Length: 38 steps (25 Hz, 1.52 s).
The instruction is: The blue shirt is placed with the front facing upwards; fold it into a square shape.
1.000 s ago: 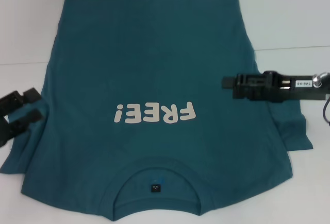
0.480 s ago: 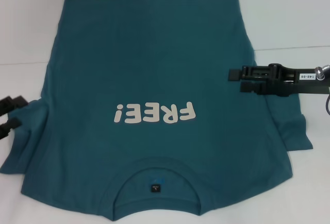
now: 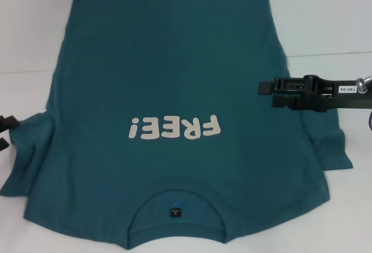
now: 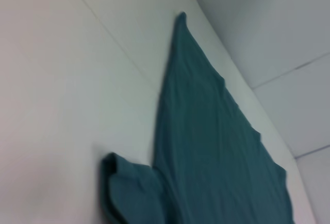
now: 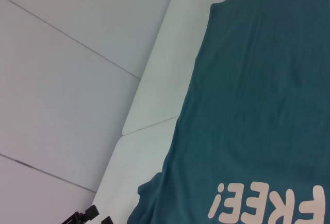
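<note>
The blue shirt (image 3: 174, 67) lies flat on the white table, front up, with its collar (image 3: 174, 230) nearest me and the cream "FREE!" lettering (image 3: 174, 128) across the chest. My left gripper (image 3: 4, 132) is at the far left edge of the head view, open, empty and just clear of the left sleeve (image 3: 23, 166). My right gripper (image 3: 267, 93) hovers over the shirt's right side above the right sleeve (image 3: 334, 148), open and holding nothing. The left wrist view shows the shirt (image 4: 206, 147) with its rumpled sleeve. The right wrist view shows the shirt (image 5: 258, 105) and, far off, the left gripper (image 5: 85, 216).
The white table (image 3: 325, 14) shows bare surface at the right, the far left and beyond the hem. A seam line (image 3: 26, 71) crosses the tabletop. White wall panels (image 5: 62, 80) fill the background of the wrist views.
My left gripper has drawn back leftward off the left sleeve, almost out of the head view. My right gripper has shifted slightly right and up over the shirt's right side.
</note>
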Each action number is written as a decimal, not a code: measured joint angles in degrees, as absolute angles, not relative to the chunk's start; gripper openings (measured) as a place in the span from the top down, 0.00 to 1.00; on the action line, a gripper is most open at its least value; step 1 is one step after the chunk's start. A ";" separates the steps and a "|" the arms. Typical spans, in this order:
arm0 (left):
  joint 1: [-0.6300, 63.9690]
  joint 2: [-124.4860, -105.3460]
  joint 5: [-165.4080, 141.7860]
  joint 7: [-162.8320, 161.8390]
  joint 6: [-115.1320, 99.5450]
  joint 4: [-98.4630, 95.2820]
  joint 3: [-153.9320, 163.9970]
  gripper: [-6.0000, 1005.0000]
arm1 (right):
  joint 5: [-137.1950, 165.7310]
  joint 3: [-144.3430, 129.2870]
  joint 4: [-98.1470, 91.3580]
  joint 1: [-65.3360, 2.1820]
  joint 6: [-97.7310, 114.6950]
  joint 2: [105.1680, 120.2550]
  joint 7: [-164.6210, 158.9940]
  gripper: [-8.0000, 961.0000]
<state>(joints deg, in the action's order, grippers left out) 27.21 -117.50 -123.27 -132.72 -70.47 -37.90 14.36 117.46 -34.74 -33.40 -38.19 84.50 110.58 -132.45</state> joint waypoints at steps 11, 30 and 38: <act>28.06 -117.42 -124.71 -132.04 -64.21 -34.66 15.60 0.30 | 117.50 -34.71 -33.31 -37.98 84.36 110.56 -132.45 0.13; 29.53 -117.34 -124.72 -130.51 -59.21 -32.21 18.92 0.30 | 117.51 -34.71 -33.14 -37.85 84.30 110.65 -132.41 0.13; 30.15 -117.33 -124.78 -130.51 -58.21 -30.77 19.83 0.30 | 117.51 -34.71 -33.05 -37.81 84.28 110.65 -132.20 0.14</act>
